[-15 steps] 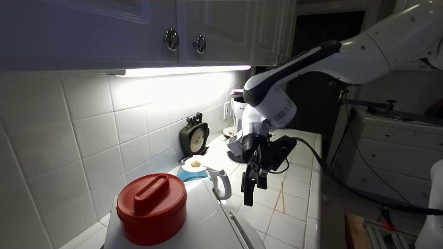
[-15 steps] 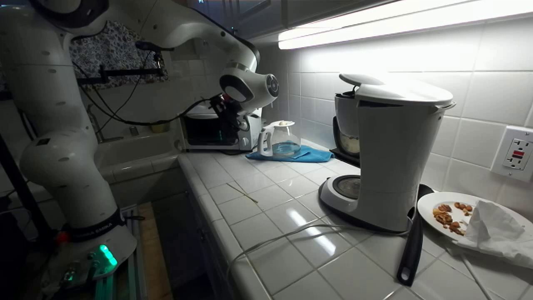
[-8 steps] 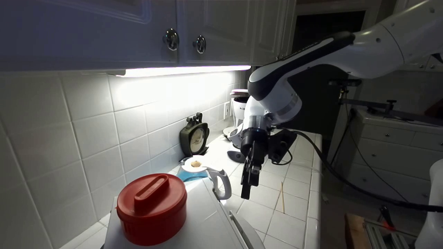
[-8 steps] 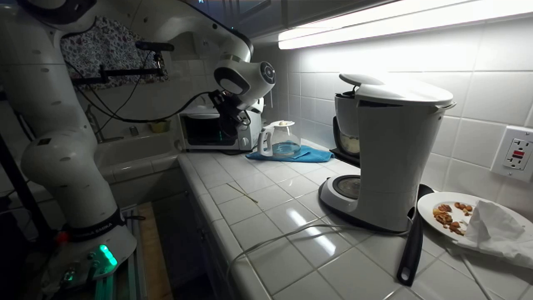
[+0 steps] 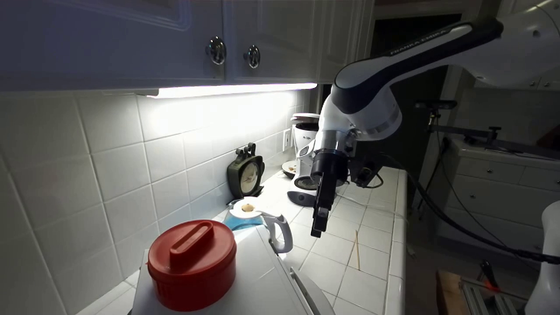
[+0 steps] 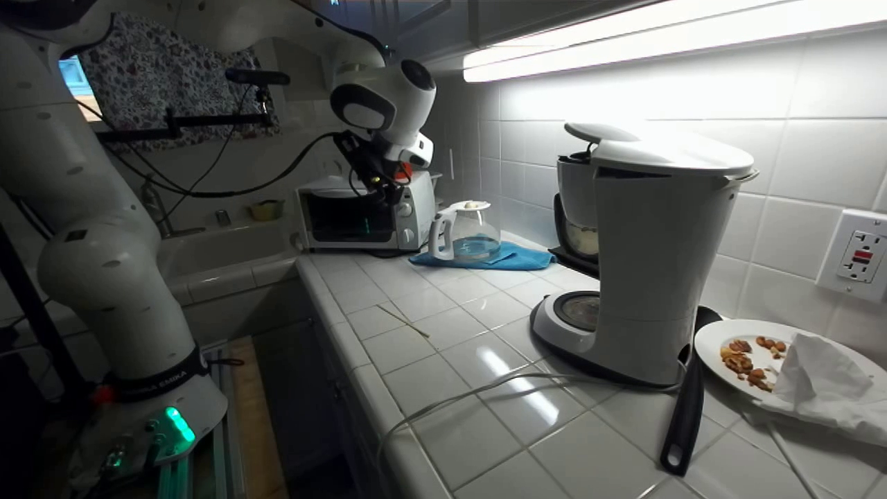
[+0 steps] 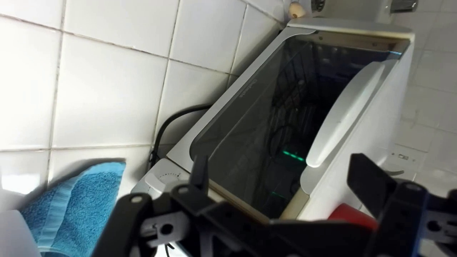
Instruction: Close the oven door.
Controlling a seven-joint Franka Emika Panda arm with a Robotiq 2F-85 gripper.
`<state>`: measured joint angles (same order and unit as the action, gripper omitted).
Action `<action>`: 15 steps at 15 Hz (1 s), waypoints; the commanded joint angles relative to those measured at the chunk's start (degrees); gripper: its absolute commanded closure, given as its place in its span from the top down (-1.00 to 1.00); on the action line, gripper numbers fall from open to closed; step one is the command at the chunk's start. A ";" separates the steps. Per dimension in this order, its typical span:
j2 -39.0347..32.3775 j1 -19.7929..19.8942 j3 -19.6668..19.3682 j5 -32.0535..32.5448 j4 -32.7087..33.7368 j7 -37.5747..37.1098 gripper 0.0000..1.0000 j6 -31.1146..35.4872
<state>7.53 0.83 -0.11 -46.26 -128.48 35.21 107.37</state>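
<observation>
I have the fingers apart, short of the oven door; in wrist view its handle slants near-left to far-right.

The dark-glass oven door stands upright, closed
</observation>
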 commanded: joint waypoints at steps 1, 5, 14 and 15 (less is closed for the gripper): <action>5.89 -1.20 0.48 1.71 -4.68 0.13 1.00 4.55; 9.84 -2.09 0.87 2.53 -8.20 1.47 1.00 10.11; 17.24 -3.46 0.64 7.50 -14.35 -1.59 1.00 19.68; 17.85 -3.39 0.58 8.50 -14.63 -2.61 1.00 19.60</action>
<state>21.65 -2.05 0.85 -41.42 -140.52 36.05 125.91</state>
